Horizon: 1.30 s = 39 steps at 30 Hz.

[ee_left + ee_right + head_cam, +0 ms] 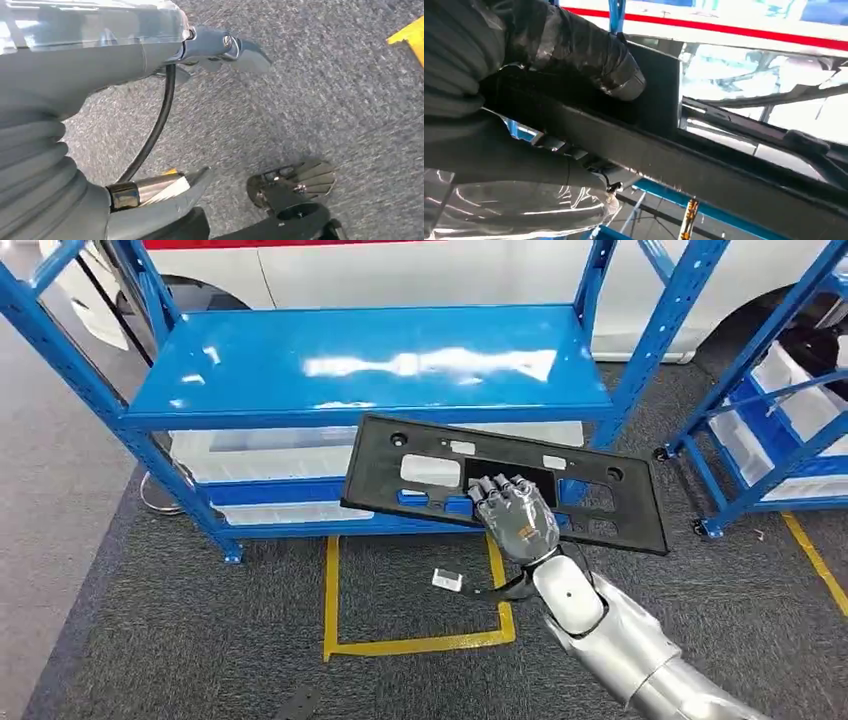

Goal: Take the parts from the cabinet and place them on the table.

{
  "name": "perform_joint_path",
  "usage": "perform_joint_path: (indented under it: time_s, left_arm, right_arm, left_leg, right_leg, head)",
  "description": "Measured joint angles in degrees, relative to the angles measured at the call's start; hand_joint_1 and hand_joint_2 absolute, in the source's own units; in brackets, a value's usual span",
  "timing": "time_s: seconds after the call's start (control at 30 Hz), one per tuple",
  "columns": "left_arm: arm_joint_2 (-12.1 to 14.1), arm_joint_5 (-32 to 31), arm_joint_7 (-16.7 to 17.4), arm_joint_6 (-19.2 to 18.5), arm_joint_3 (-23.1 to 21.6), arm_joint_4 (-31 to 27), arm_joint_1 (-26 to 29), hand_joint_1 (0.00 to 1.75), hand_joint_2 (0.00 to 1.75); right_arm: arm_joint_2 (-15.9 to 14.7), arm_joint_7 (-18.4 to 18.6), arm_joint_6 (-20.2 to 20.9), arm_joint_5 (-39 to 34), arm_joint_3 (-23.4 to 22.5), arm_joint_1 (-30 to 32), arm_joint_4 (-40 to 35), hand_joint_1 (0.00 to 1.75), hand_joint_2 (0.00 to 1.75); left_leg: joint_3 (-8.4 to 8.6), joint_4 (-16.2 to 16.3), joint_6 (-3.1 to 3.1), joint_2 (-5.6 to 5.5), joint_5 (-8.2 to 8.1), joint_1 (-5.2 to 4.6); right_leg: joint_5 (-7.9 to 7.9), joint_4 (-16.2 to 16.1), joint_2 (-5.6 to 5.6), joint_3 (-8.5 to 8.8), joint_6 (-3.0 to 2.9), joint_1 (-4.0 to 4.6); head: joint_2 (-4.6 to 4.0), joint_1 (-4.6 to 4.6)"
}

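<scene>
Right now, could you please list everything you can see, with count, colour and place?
Panel: one, black, flat with cut-outs, held up before the rack.
Rack: one, blue, top shelf bare, ahead.
Second rack: one, blue, far right.
Bins: clear, on the lower shelf.
Floor tape: yellow, on grey carpet.
Small piece: one, pale, fixed to the right wrist.
Vehicle: white, behind.
Right hand: grips the panel.
Left hand: hangs over carpet.

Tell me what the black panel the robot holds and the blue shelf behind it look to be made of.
The black panel, held by the right robot hand, looks like moulded plastic: matte, with cut-out windows and holes. The blue shelf looks like painted sheet metal: glossy, with bright glare streaks on its flat top.
</scene>
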Motion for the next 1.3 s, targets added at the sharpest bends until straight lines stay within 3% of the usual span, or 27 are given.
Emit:
perform_joint_path:
  time_s: [0.03,0.07,0.1,0.13,0.2,0.27,0.3,0.33,0.37,0.47,0.5,0.53,0.6,0.63,0.7,0.77,0.8,0.83,0.87,0.97,1.0,1.07,1.13,1.17,1.23,1.27,1.3]
  left_arm:
    - [0.0,0.0,0.11,0.0,0.02,0.0,0.13,0.0,1.75]
    - [0.0,-0.02,0.11,0.0,0.04,0.0,0.18,0.0,1.75]
    - [0.02,-0.02,0.11,0.0,0.09,0.0,0.14,0.0,1.75]
    - [0.04,-0.02,0.11,0.0,0.13,0.0,0.12,0.0,1.75]
    - [0.04,-0.04,0.11,0.0,0.15,0.0,0.12,0.0,1.75]
    - [0.04,-0.04,0.13,0.0,0.15,0.0,0.08,0.0,1.75]
    - [0.04,-0.04,0.11,0.0,0.15,-0.02,-0.01,0.0,1.75]
    - [0.04,-0.09,0.11,0.0,0.15,-0.02,-0.13,0.0,1.75]
    - [0.04,-0.13,0.07,0.02,0.15,-0.04,-0.22,0.0,1.75]
    - [0.04,-0.26,0.05,0.02,0.2,-0.04,-0.09,0.0,1.75]
    - [0.07,-0.26,0.07,0.02,0.22,-0.02,-0.05,0.0,1.75]
    - [0.07,-0.31,0.09,0.02,0.26,-0.02,-0.13,0.0,1.75]
    - [0.04,-0.46,0.07,-0.02,0.26,-0.02,-0.14,0.0,1.75]
    - [0.04,-0.52,0.07,-0.02,0.26,-0.04,-0.08,0.0,1.75]
    - [0.04,-0.59,0.07,-0.02,0.28,-0.02,-0.06,0.0,1.75]
    - [0.04,-0.61,0.07,-0.02,0.31,-0.02,-0.1,0.0,1.75]
    - [0.04,-0.61,0.07,-0.02,0.31,-0.04,-0.1,0.0,1.75]
    - [-0.15,-0.63,0.07,-0.02,0.31,-0.04,-0.04,0.0,1.75]
    - [-0.13,-0.63,0.07,0.02,0.33,-0.04,0.01,0.0,1.75]
    - [-0.13,-0.63,0.05,-0.02,0.35,-0.02,0.05,0.0,1.75]
    - [-0.11,-0.63,0.05,0.0,0.37,-0.02,0.2,0.0,1.75]
    - [-0.07,-0.66,0.15,-0.02,0.37,-0.02,0.34,0.0,1.75]
    - [0.0,-0.7,0.15,-0.02,0.37,-0.02,0.31,0.0,1.75]
    - [0.02,-0.72,0.15,-0.02,0.37,-0.02,0.29,0.0,1.75]
    - [0.04,-0.72,0.15,-0.02,0.37,-0.02,0.3,0.0,1.75]
    - [0.06,-0.72,0.15,-0.02,0.37,-0.02,0.29,0.0,1.75]
    - [0.07,-0.72,0.15,0.0,0.37,-0.02,0.26,0.0,1.75]
  right_arm:
    - [0.04,-0.13,0.0,0.0,-0.04,0.08,0.0,1.75,1.75]
    - [0.04,-0.2,0.0,0.0,-0.15,0.13,0.0,1.75,1.75]
    - [0.04,-0.26,0.0,0.0,-0.26,0.22,0.0,1.75,1.75]
    - [0.04,-0.31,0.0,0.0,-0.31,0.31,0.0,1.75,1.75]
    - [0.04,-0.37,0.0,0.0,-0.33,0.55,0.0,1.75,1.75]
    - [0.04,-0.37,0.0,0.0,-0.5,0.68,0.0,1.75,1.75]
    - [0.04,-0.37,0.0,0.0,-0.66,0.67,0.0,1.75,1.75]
    - [0.04,-0.37,-0.02,0.0,-0.83,0.67,-0.04,1.75,1.75]
    - [0.04,-0.37,-0.02,0.0,-1.13,0.74,-0.04,1.75,1.75]
    - [0.02,-0.37,-0.02,0.0,-1.31,0.87,-0.02,1.75,1.75]
    - [-0.2,-0.37,-0.02,0.0,-1.38,0.99,0.04,1.75,1.75]
    - [-0.22,-0.51,0.0,0.0,-1.42,0.99,0.07,1.75,1.75]
    - [-0.28,-0.61,0.0,0.0,-1.64,1.09,0.11,1.75,1.75]
    - [-0.35,-0.57,0.0,0.0,-1.77,1.16,0.13,1.75,1.75]
    - [-0.39,-0.42,0.0,0.0,-1.84,1.31,0.2,1.75,1.75]
    - [-0.42,-0.15,0.0,0.0,-1.86,1.31,0.2,1.75,1.75]
    - [-0.39,-0.15,0.0,0.0,-1.92,1.22,0.2,1.75,1.75]
    - [-0.39,-0.15,-0.02,0.0,-2.05,1.13,0.15,1.75,1.75]
    - [-0.42,-0.13,-0.04,0.0,-2.32,1.1,0.11,1.75,1.75]
    - [-0.42,-0.15,-0.02,0.0,-2.45,1.0,0.13,1.75,1.75]
    - [-0.39,-0.22,-0.02,0.0,-2.45,1.13,0.13,1.75,1.75]
    - [-0.35,-0.57,0.0,0.0,-2.45,1.14,0.15,1.75,1.75]
    - [-0.35,-0.61,0.0,0.0,-2.45,1.28,0.2,1.75,1.75]
    - [-0.35,-0.66,0.0,0.0,-2.45,1.31,0.24,1.75,1.75]
    - [-0.35,-0.7,0.0,0.02,-2.45,1.4,0.24,1.75,1.75]
    - [-0.35,-0.7,0.0,0.04,-2.45,1.44,0.24,1.75,1.75]
    - [-0.35,-0.7,0.0,0.04,-2.47,1.43,0.24,1.75,1.75]
  left_leg:
    - [-0.85,2.6,-0.16,-0.01,-3.81,0.03]
    - [-1.69,6.63,-0.42,0.0,-7.49,0.17]
    - [-2.63,11.0,-0.68,0.02,-10.06,0.22]
    - [-3.26,15.08,-0.92,0.02,-11.04,0.22]
    - [-1.98,17.34,-1.15,0.02,-7.76,0.32]
    - [3.54,11.06,-1.15,0.03,-3.66,0.48]
    - [7.31,6.16,-1.02,0.01,-4.5,0.56]
    - [10.96,0.74,-0.91,-0.05,-6.94,0.22]
    - [12.04,-1.62,-0.24,-0.23,-8.14,0.17]
    - [10.46,-1.53,0.93,-0.22,-6.56,0.12]
    - [10.19,-1.75,1.64,0.29,-5.65,0.43]
    - [9.22,-1.79,2.4,0.27,-4.85,0.37]
    - [7.18,-1.54,2.76,0.29,-3.36,0.14]
    - [6.13,-1.31,2.76,0.3,-2.72,0.04]
    - [4.05,-0.82,2.73,0.34,-1.57,-0.13]
    - [2.19,-0.39,2.64,0.3,-0.4,-0.37]
    - [1.71,-0.31,2.55,0.21,0.11,-0.44]
    - [1.38,-0.24,2.24,0.15,0.57,-0.6]
    - [1.22,-0.29,1.87,0.17,1.16,-0.56]
    - [1.04,-1.48,0.83,0.2,3.22,-0.25]
    - [0.62,-1.26,0.46,0.08,2.47,-0.25]
    - [-1.13,3.45,0.04,-0.03,-4.71,-0.15]
    - [-2.45,11.61,-0.51,0.0,-10.28,0.1]
    - [-2.64,14.68,-0.71,0.0,-10.13,0.17]
    - [-0.62,15.51,-0.98,0.0,-5.42,0.37]
    - [1.96,12.77,-1.02,0.01,-3.19,0.46]
    - [5.66,8.17,-0.96,0.01,-2.91,0.52]
  right_leg:
    - [0.69,0.03,-0.02,-0.87,-0.74,-0.02]
    - [1.38,0.09,-0.01,-1.74,-0.69,-0.01]
    - [2.04,0.2,-0.04,-2.6,-0.68,0.02]
    - [2.69,0.4,-0.11,-3.61,-0.65,0.02]
    - [3.74,0.95,-0.27,-5.55,-0.49,-0.05]
    - [4.72,1.8,-0.27,-7.54,-0.01,-0.18]
    - [5.08,2.33,-0.24,-8.1,0.28,-0.16]
    - [5.3,2.79,-0.18,-8.7,0.6,0.13]
    - [5.84,2.93,-0.28,-8.82,1.01,0.17]
    - [7.9,2.02,-0.28,-9.03,2.06,0.32]
    - [6.08,2.61,0.1,-9.7,2.24,-0.13]
    - [2.48,4.8,0.1,-10.46,2.31,-0.11]
    - [-4.34,12.96,0.12,-12.26,2.62,-0.14]
    - [-5.78,16.84,0.13,-12.89,2.7,-0.12]
    - [-3.35,19.64,0.13,-11.8,2.6,-0.11]
    - [0.79,14.16,0.17,-6.66,1.92,-0.02]
    - [0.75,9.41,0.28,-2.95,1.3,0.25]
    - [-2.06,4.22,0.29,0.48,0.67,0.62]
    - [-3.3,0.19,0.24,2.41,0.79,0.64]
    - [-1.39,0.11,0.31,1.33,0.1,1.16]
    - [-0.11,-0.68,-0.12,0.76,-0.27,0.23]
    - [1.51,-0.81,-0.09,-1.05,-1.13,0.31]
    - [3.06,-0.67,-0.13,-3.07,-1.09,0.38]
    - [3.76,-0.48,-0.18,-4.13,-1.01,0.37]
    - [4.96,0.2,-0.28,-6.36,-0.74,0.27]
    - [5.45,0.72,-0.3,-7.55,-0.51,0.18]
    - [5.88,1.35,-0.27,-8.52,-0.23,0.12]
  head:
    - [0.0,-0.18]
    - [0.0,-0.22]
    - [0.0,-0.18]
    - [0.0,-0.2]
    - [0.0,-0.2]
    - [0.0,-0.2]
    - [0.0,-0.22]
    - [0.0,-0.29]
    - [0.0,-0.15]
    - [0.0,-0.15]
    - [0.0,-0.22]
    - [0.0,-0.04]
    - [0.0,-0.07]
    - [0.0,-0.09]
    - [0.0,-0.07]
    - [0.0,-0.09]
    - [0.0,-0.07]
    - [0.0,-0.18]
    - [0.0,-0.15]
    - [0.0,-0.13]
    - [0.0,-0.07]
    - [0.0,-0.35]
    - [0.0,-0.33]
    - [0.0,-0.33]
    - [0.0,-0.33]
    - [0.0,-0.35]
    - [0.0,-0.35]
